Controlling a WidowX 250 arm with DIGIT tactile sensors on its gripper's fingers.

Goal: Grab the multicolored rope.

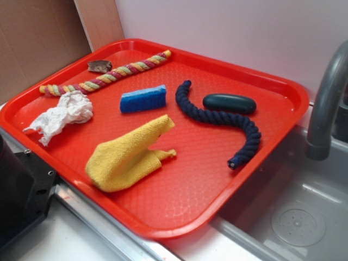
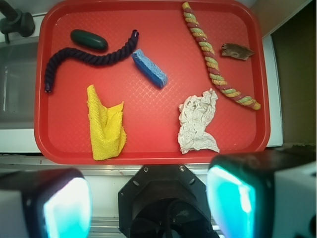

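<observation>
Red tray (image 2: 59, 139) lies under my gripper (image 2: 148, 201), jaws wide apart, and the multicolored rope (image 2: 214, 64) lies ahead on my right, slanting away.

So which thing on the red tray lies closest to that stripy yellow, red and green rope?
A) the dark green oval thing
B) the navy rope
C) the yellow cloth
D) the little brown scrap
D: the little brown scrap sits right beside the multicolored rope near the tray's back edge, while the other three lie farther off across the tray.
</observation>
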